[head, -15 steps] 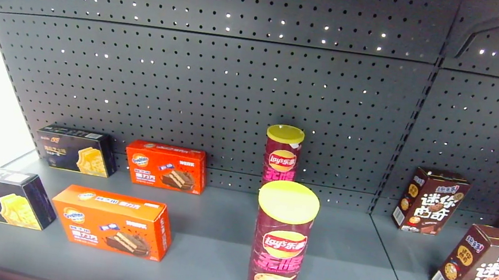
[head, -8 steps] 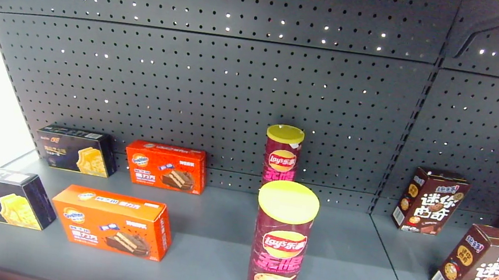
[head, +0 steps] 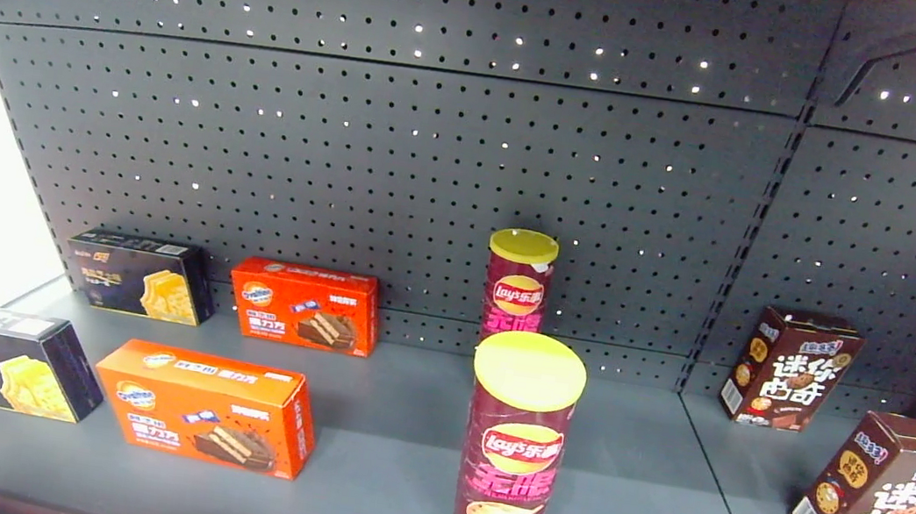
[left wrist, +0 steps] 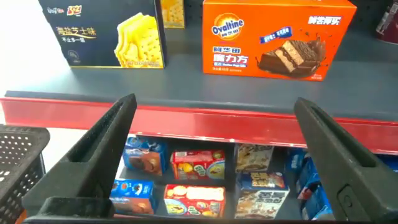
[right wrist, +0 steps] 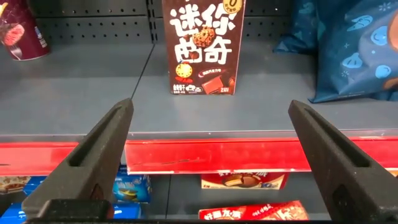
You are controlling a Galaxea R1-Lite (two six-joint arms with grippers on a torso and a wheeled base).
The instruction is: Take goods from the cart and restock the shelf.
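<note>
cart: black mesh corner [left wrist: 17, 152], prob. the cart's basket, just outside one finger of the L gripper [left wrist: 216, 104] and nearer the wrist than the tips; goods in it hidden.
shelf: grey deck [head: 393, 479], straight ahead of both finger pairs, beyond the tips; red edge strip [left wrist: 205, 115] runs across the L finger gap.
L gripper: fingers wide apart, nothing between them; tips point at the shelf front.
R gripper [right wrist: 211, 107]: fingers wide apart too, nothing held; tips at the shelf edge.
ahead of L fingers: orange cake box [left wrist: 278, 38] past the tips, long axis across the gap; dark cracker box [left wrist: 109, 34] just beside it, toward the cart-side finger.
ahead of R fingers: brown cookie box [right wrist: 204, 45] upright, centred past the gap; blue bag [right wrist: 357, 46] beyond one finger, chip can [right wrist: 22, 31] beyond the other.
below fingers: lower-shelf packs [left wrist: 193, 180], under the red strip.
key relation: cart lies off to the side of and behind the L tips, not ahead. The L arm looks nearer, so it's the likely one to turn away from the shelf and go down for the pick.
step: pre-pick, by the look of it; both sets of fingers ready.
</note>
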